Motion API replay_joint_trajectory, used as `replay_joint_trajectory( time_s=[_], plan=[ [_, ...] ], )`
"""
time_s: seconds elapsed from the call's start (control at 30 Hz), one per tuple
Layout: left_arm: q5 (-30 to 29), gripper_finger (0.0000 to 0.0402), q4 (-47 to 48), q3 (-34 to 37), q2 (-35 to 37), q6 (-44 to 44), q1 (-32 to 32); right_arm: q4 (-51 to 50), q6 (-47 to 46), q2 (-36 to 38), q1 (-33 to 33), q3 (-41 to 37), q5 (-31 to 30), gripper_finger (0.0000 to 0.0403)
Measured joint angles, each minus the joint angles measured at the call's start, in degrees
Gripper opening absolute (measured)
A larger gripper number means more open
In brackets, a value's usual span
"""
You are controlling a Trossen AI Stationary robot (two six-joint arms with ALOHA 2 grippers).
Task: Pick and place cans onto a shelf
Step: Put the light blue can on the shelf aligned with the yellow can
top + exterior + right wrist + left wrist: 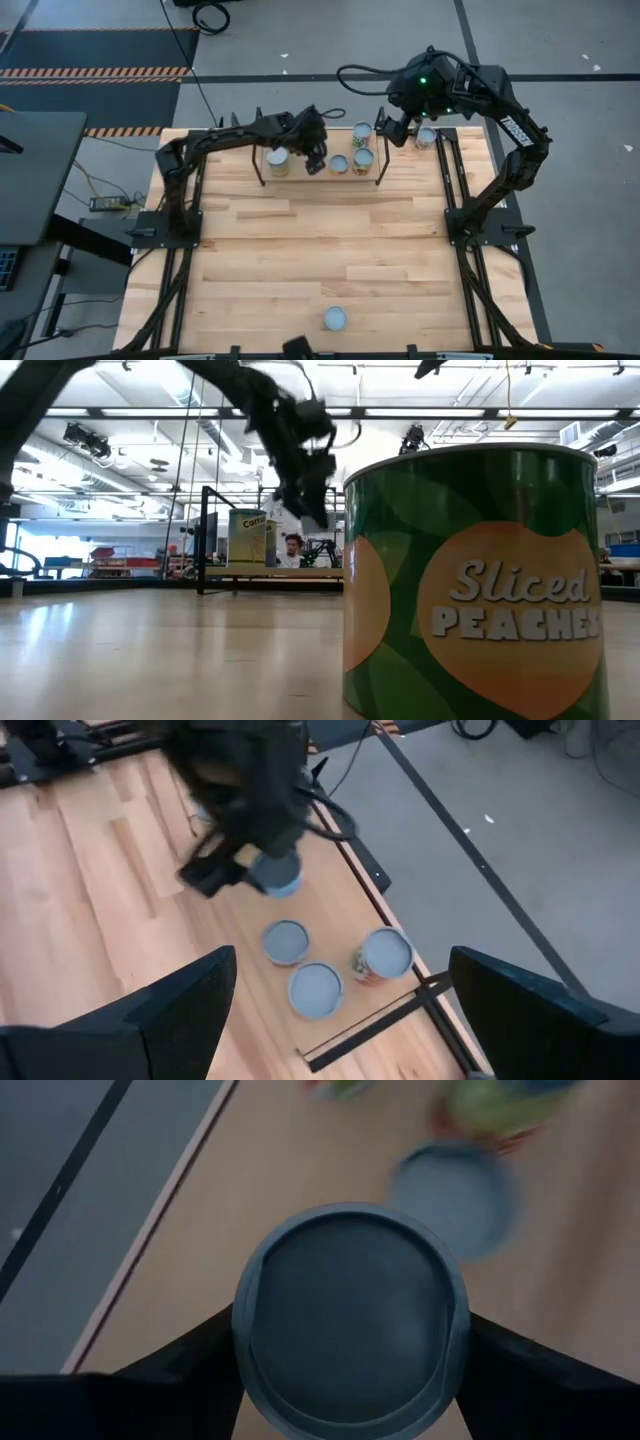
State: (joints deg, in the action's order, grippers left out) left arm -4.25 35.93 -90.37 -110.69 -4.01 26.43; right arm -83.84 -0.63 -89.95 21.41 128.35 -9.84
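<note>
My left gripper (316, 152) is over the black wire shelf (380, 160) at the table's far side, shut on a can with a blue-grey top (350, 1320). That can also shows in the right wrist view (276, 875). Other cans stand on the shelf's board: one with a tan label (278, 160) to its left, and three (338, 164) (363, 157) (362, 131) to its right. One green "Sliced Peaches" can (335, 318) stands at the near edge. My right gripper (384, 128) hangs open and empty above the shelf's right end. My left gripper pinches the can's round side wall (245, 1335) between its two fingers, one on each opposite side, just below the rim. The fingers come from above, pointing down. The can stands upright in the hold; whether its base rests on the board cannot be told.
Another can (427, 137) stands right of the shelf, by my right gripper. The shelf's upright posts (205, 540) rise at its ends. The arm mounts' black rails (185, 290) (470, 260) run along both table sides. The wooden table's middle (320, 240) is bare. A person (292, 548) is beyond the table.
</note>
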Motion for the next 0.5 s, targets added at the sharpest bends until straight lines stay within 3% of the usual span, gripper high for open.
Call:
replay_joint_trajectory(
  time_s=[0.27, 0.5],
  plan=[
    [1.2, 0.0286, 0.4, 0.0, -4.2, -2.7, 5.1, 1.5, 3.8, 0.0, 1.2, 0.0, 3.0, 0.0374],
    [3.8, 0.0297, 0.4, -0.1, -4.8, -3.2, 5.6, 5.8, 3.9, 0.0, 2.1, 0.0, 3.9, 0.0374]
  ],
)
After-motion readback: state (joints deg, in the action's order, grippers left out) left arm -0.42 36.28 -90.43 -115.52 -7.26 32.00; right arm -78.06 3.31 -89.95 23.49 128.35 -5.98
